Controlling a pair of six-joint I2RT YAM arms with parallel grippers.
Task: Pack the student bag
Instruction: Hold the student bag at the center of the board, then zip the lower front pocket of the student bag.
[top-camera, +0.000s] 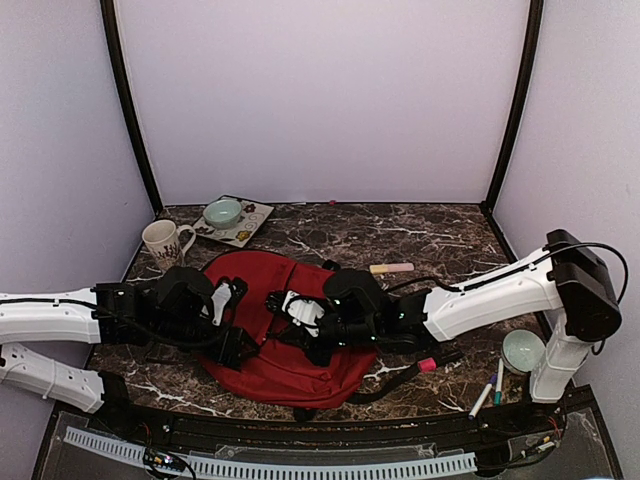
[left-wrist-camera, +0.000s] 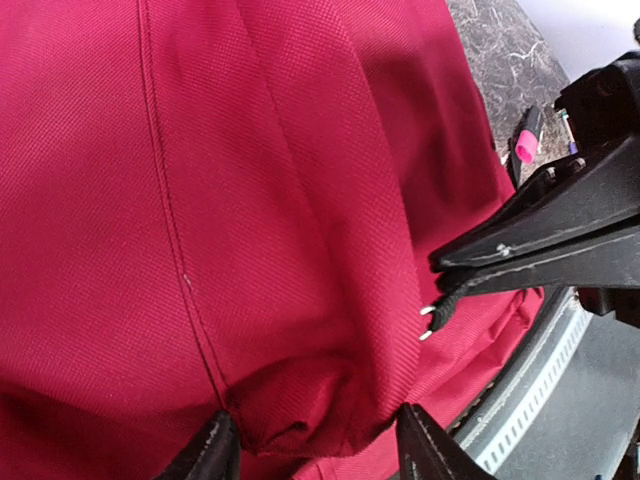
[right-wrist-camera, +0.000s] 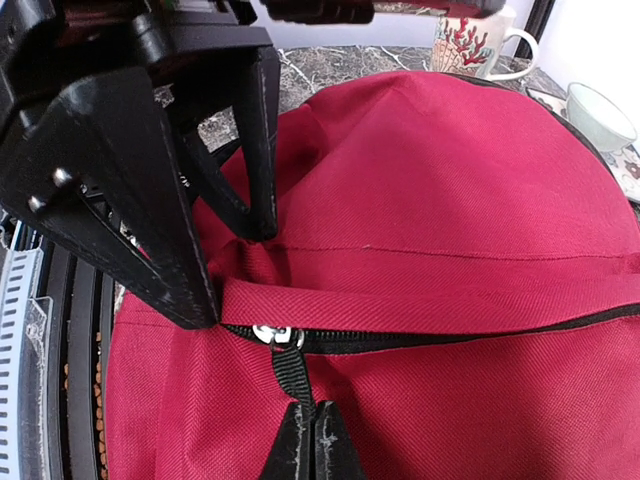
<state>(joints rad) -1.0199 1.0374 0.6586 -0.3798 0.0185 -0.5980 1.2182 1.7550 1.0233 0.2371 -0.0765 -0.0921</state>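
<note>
We count one student bag (top-camera: 262, 372), lying flat mid-tabletop (top-camera: 440, 235), its zip (right-wrist-camera: 450, 338) looking shut. Our right end effector (right-wrist-camera: 313, 440) is pressed together on the black zipper pull (right-wrist-camera: 290, 375), we judge to draw the zip open. Our left end effector (left-wrist-camera: 315, 450) is closing on a fabric fold just beside the slider, likely to brace the bag against that tug. Around it we count one mug (top-camera: 165, 243), one tray (top-camera: 250, 228), two bowls (top-camera: 222, 213) (top-camera: 522, 350) and four pens (top-camera: 391, 268)

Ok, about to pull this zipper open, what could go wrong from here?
1. The right gripper holds only the thin zipper pull at its fingertips; it may slip out.
2. The left gripper is closing on student bag fabric right beside the slider; the fold could jam the zipper.
</note>
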